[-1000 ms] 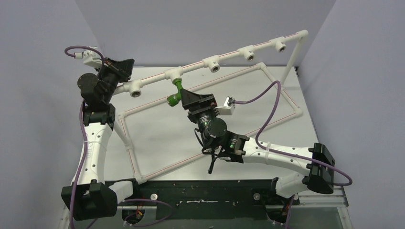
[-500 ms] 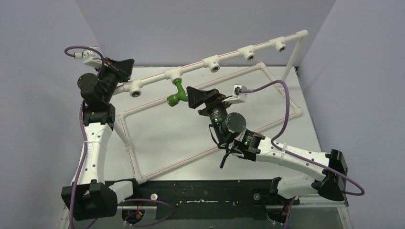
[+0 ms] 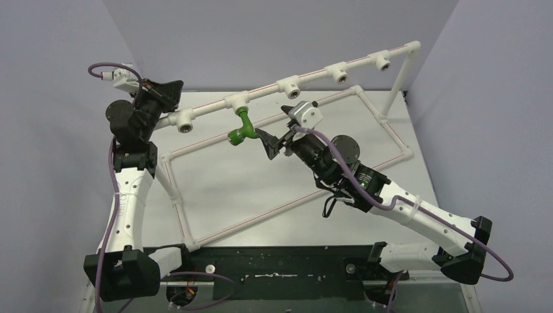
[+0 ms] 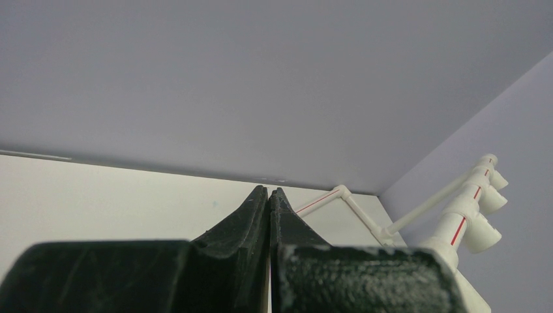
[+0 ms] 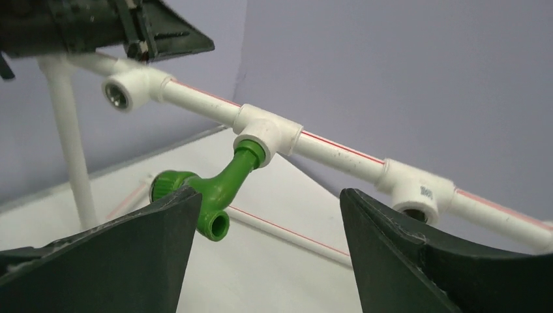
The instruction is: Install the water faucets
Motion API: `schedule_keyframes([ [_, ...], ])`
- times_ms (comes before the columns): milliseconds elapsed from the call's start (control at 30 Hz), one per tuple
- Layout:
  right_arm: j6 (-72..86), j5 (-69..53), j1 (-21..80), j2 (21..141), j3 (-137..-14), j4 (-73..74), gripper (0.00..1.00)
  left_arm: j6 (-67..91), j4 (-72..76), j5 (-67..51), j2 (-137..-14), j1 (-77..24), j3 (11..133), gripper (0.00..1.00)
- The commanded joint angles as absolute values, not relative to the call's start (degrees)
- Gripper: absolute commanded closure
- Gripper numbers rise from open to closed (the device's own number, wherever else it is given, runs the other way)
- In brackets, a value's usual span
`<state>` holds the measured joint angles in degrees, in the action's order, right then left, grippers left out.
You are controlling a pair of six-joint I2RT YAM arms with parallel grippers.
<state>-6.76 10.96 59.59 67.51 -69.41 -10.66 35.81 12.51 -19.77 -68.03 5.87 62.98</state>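
**Green tap hangs from the pipe rail, right gripper open beside it**

The small bright-green plastic tap (image 3: 242, 128) is up in the air, not on the white counter (image 3: 222, 189). Its straight end goes up into the downward outlet of a white tee fitting (image 3: 236, 101) on the raised white plastic pipe rail (image 3: 316, 79). Its bent body slants down and to the left from there. In the right wrist view the tap (image 5: 222, 184) and that tee (image 5: 269, 134) sit ahead of the fingers, with the spout's round mouth facing the camera.

The right gripper (image 3: 270, 144) is just beside the tap on its right, and nothing is in its grasp. Its two black fingers stand wide apart, and the gap (image 5: 269, 199) between them is empty. The left finger's edge overlaps the tap's lower part in that view, and from above the two also seem to meet.

The left gripper (image 3: 167, 92) is at the rail's left end, up against the pipe. Its fingers (image 4: 257, 208) are pressed flat together with nothing between them. I cannot tell whether it touches the rail.

Four other open tee fittings (image 3: 291, 87) line the rail, and a low white pipe frame (image 3: 386, 130) lies on the counter below.
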Motion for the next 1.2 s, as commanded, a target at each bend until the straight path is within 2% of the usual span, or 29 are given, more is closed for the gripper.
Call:
schedule_keyframes([
  [0,-34.41,1.15,59.59,67.74,-74.68,0.66,0.19,35.65,-6.35,-20.57,-75.76,7.65,54.36,1.00],
  [200,-60.56,0.98,62.30,68.27,-74.25,8.57,0.17,35.74,-6.25,-20.65,-75.86,7.65,54.38,1.00],
  [500,-85.55,14.78,67.77,73.76,-71.24,2.45,0.15,35.70,-6.25,-20.74,-76.11,7.65,54.49,1.00],
  [900,-98.85,19.77,68.07,80.71,-72.20,-7.66,0.17,35.76,-6.24,-20.83,-76.03,7.65,54.48,1.00],
  [1167,-100.81,21.33,68.03,84.17,-73.90,-10.70,0.31,35.79,-6.17,-20.92,-76.11,7.65,54.48,1.00],
])
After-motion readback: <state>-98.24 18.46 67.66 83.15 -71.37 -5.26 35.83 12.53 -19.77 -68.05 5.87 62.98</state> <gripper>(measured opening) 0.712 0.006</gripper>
